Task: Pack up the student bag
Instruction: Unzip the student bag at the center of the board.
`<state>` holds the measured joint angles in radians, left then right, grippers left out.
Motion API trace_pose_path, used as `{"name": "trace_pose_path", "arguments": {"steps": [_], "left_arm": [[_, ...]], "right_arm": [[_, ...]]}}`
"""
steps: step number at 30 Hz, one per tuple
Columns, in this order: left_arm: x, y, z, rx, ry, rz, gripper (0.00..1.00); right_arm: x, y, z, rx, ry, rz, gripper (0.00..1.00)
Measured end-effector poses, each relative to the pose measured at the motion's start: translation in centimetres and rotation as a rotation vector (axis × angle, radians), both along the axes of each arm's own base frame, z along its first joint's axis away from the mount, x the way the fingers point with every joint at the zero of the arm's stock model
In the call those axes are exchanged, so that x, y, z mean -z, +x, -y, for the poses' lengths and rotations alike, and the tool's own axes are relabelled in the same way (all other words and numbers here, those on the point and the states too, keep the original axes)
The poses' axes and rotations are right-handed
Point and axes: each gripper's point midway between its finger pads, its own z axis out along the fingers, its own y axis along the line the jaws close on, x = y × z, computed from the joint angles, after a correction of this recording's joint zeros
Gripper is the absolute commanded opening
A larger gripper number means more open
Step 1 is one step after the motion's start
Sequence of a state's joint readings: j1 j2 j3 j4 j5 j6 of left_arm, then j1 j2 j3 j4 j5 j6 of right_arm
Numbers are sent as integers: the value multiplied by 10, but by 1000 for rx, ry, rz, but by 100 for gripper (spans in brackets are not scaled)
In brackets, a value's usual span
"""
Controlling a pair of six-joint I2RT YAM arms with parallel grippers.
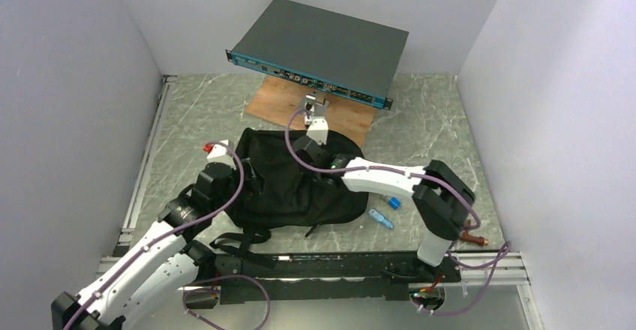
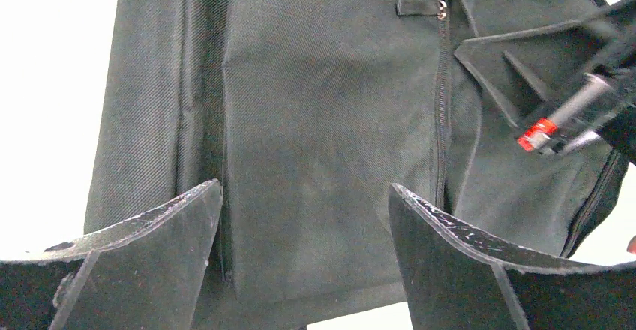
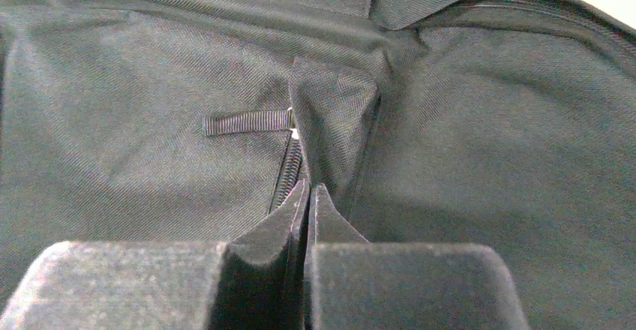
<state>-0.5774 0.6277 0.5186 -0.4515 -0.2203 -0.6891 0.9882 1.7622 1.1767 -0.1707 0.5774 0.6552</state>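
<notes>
The student bag is a black backpack lying flat in the middle of the table, its straps trailing toward the near edge. My right gripper is shut on a raised fold of the bag's fabric beside the zipper, just below the zipper's pull strap. From above, the right gripper sits over the bag's far edge. My left gripper is open and hovers over the bag's cloth with nothing between its fingers. It stands at the bag's left end.
A flat dark grey device with a teal front stands propped at the back over a wooden board. Two small blue items lie on the table right of the bag. A brown object lies by the right arm's base.
</notes>
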Motion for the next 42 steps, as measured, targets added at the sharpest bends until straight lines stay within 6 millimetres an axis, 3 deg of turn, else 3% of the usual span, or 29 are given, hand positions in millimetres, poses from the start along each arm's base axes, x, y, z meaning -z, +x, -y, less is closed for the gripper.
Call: {"name": "trace_pose_path", "arguments": {"steps": [7, 12, 19, 35, 42], "left_arm": [[-12, 23, 34, 130, 14, -9, 79], [-25, 55, 75, 256, 17, -43, 61], [-15, 89, 115, 379, 34, -104, 56], [31, 110, 134, 415, 59, -189, 49], [35, 114, 136, 404, 48, -195, 52]], "right_arm": [[-16, -13, 18, -55, 206, 51, 0], [-11, -14, 25, -88, 289, 54, 0], [-16, -12, 20, -133, 347, 51, 0], [-21, -18, 21, -168, 377, 70, 0], [-21, -18, 20, -180, 373, 69, 0]]}}
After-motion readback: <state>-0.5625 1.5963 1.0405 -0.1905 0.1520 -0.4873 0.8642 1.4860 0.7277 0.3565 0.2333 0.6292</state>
